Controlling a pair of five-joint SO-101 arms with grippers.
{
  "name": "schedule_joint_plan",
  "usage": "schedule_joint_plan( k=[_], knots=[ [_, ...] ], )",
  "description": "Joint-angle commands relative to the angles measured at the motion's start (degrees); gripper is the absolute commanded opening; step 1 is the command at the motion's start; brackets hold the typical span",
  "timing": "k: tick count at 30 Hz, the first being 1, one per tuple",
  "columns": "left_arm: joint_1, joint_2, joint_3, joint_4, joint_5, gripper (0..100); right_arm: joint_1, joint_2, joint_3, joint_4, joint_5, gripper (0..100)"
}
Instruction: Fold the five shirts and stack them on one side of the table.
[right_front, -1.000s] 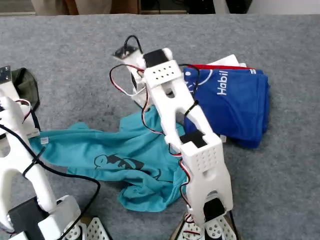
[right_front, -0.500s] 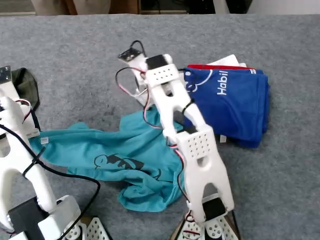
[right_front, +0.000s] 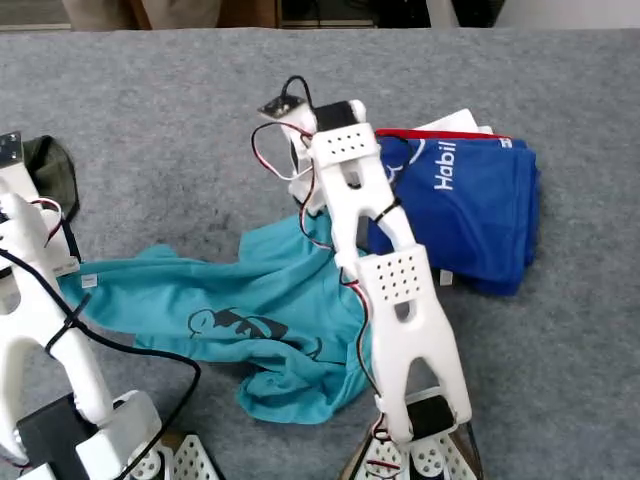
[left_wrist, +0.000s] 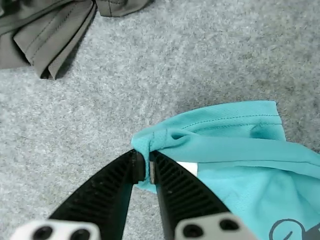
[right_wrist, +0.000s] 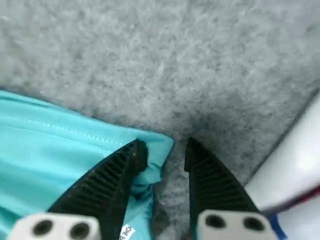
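A teal shirt (right_front: 230, 310) lies crumpled and spread across the middle of the grey table. My left gripper (left_wrist: 148, 167) is shut on a bunched fold at the shirt's left edge (left_wrist: 165, 140). My right gripper (right_wrist: 164, 150) is open and low over the teal shirt's far corner (right_wrist: 155, 145); one finger rests on the cloth, the other stands on bare table. In the high view the right arm (right_front: 345, 170) covers that corner. A folded blue shirt (right_front: 480, 200) tops a stack at the right, with red and white layers under it.
A dark olive shirt (right_front: 50, 175) lies bunched at the table's left edge, also near the left gripper (left_wrist: 45, 30). The stack's blue edge (right_wrist: 295, 165) is close beside the right gripper. Bare grey table (right_front: 150, 110) stretches along the far side.
The right arm has swung to the right, toward the blue stack. The left arm and the teal shirt have stayed where they were.
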Motion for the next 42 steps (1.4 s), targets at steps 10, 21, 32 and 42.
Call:
schedule_joint_plan(
  k=[10,21,32,42],
  knots=[
    [0.00,-1.54,-0.44,-0.44,0.00,2,-3.12,1.54,-1.89,2.02,0.00,15.0],
    [0.00,-1.27,-0.44,-0.44,0.00,2,-6.37,4.35,0.48,2.11,-4.31,0.6],
    [0.00,-1.27,-0.35,-0.44,0.00,2,-6.37,-3.38,-8.48,2.11,-8.09,0.2],
    [-0.09,-1.54,-0.35,-0.26,0.00,2,-6.46,-15.87,-19.21,2.02,-8.18,0.2]
  ],
)
